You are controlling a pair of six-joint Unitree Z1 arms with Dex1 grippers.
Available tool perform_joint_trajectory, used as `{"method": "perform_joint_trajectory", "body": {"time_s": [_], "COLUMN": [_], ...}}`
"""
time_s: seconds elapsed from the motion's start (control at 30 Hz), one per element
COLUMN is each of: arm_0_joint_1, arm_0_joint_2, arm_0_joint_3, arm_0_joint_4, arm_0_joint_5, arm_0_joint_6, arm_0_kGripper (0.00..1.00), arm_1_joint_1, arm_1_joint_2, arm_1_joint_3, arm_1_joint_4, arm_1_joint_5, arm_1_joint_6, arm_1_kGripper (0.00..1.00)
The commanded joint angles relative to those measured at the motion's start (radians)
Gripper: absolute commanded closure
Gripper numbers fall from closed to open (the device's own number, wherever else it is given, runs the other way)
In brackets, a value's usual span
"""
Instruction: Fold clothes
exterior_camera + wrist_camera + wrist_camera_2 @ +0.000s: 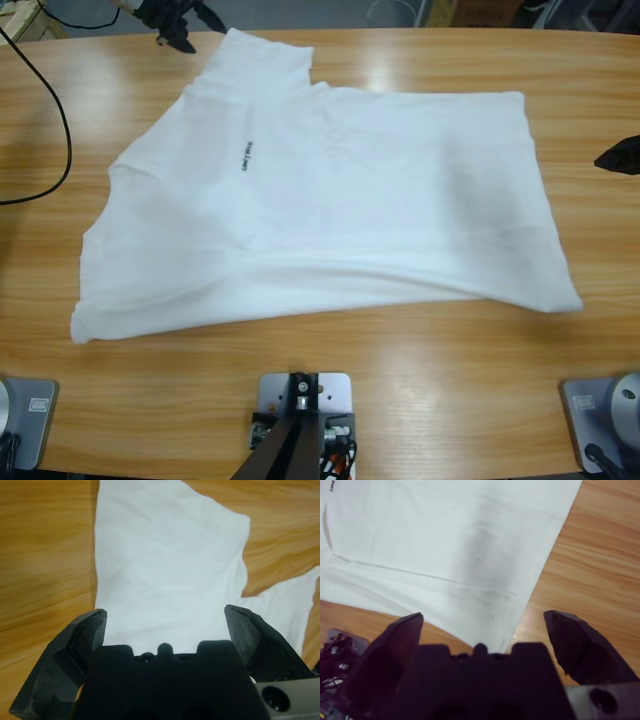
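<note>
- The T-shirt (330, 210) lay spread across the middle of the wooden bench (330, 390), partly folded: one sleeve side appeared turned in over the body, giving a slanted outline, with the small dark chest mark (247, 158) facing up.
- The left end effector (165, 625) stood above a projecting flap of the shirt at the far edge of the bench. Its jaws were spread wide, white cloth showed between them, and nothing was gripped.
- In the high view this unit (178, 25) appeared at the top left corner, just beside the shirt's upper flap.
- The right end effector (482, 627) was likewise spread and empty, looking down over the shirt's hem corner and bare wood. In the high view only a black tip (622, 155) showed at the right edge, apart from the cloth.
- A black cable (55, 110) lay on the bench to the left, clear of the shirt.
- Assessment: the work stood between folds, with no hold taken.
- Assessment: the next move would call for each unit to descend onto an edge of cloth, pinch a single layer cleanly, and carry it over without dragging the body out of line.
</note>
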Motion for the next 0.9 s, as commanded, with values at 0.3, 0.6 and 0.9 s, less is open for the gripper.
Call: {"method": "perform_joint_trajectory", "body": {"time_s": [0.3, 0.6, 0.9], "arm_0_joint_1": [-0.032, -0.054, -0.054], "arm_0_joint_2": [0.141, 0.175, 0.185], "arm_0_joint_3": [-0.182, -0.267, -0.288], "arm_0_joint_4": [0.127, 0.223, 0.224], "arm_0_joint_5": [0.097, 0.215, 0.202], "arm_0_joint_6": [0.072, 0.091, 0.091], "arm_0_kGripper": [0.075, 0.073, 0.073], "arm_1_joint_1": [0.008, 0.008, 0.008], "arm_1_joint_2": [-0.009, -0.012, -0.015], "arm_1_joint_3": [0.019, 0.027, 0.028], "arm_1_joint_4": [0.023, 0.024, 0.029], "arm_1_joint_5": [-0.045, -0.051, -0.059], "arm_1_joint_6": [-0.015, -0.021, -0.024], "arm_1_kGripper": [0.0, 0.0, 0.0]}}
